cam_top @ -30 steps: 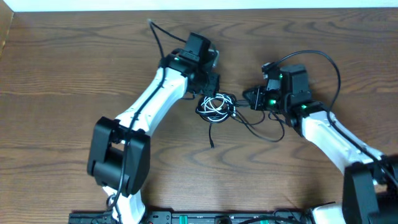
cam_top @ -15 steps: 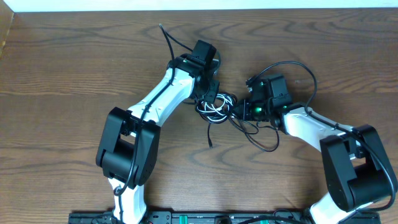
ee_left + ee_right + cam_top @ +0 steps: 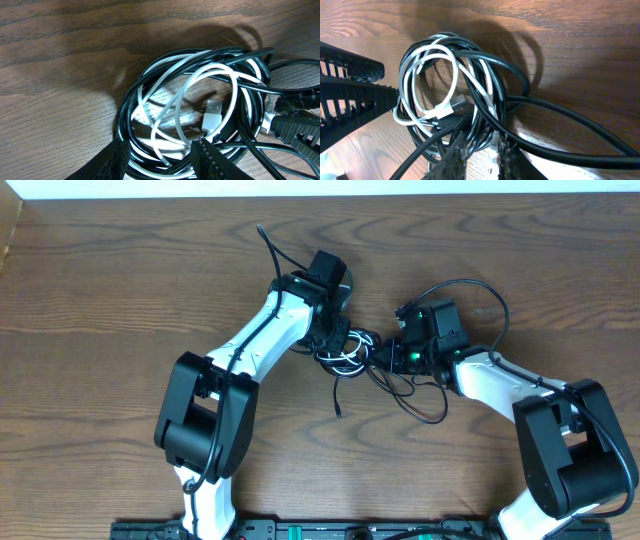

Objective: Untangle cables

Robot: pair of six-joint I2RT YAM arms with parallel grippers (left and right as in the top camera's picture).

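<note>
Two grippers meet at one knot of cables [image 3: 346, 350] near the middle of your wooden table [image 3: 120, 300]. From overhead, both arms reach inward, the left from the lower left and the right from the lower right, and their tips sit close together on either side of the knot.

The cables lie flat on the table, wound into a rough round coil. Black strands make up most of it. A white cable [image 3: 227, 75] loops through the inside of the coil, and its silver plug [image 3: 212, 114] lies within the ring. On the right side, loose black strands trail out of the coil toward the right arm. One thin black tail [image 3: 340, 395] runs straight down from the coil toward the near edge and ends on bare wood.

Your left gripper [image 3: 160, 145] is part open. Its fingers [image 3: 107, 162] straddle the near rim of the coil, with black and white strands lying in the gap between them, and you cannot see them pressing on any strand.

Your right gripper [image 3: 480, 142] is drawn in narrow at the opposite rim. Its fingers [image 3: 454, 157] are pinched on a few strands, black and white, where the trailing black lengths leave the coil.
</note>
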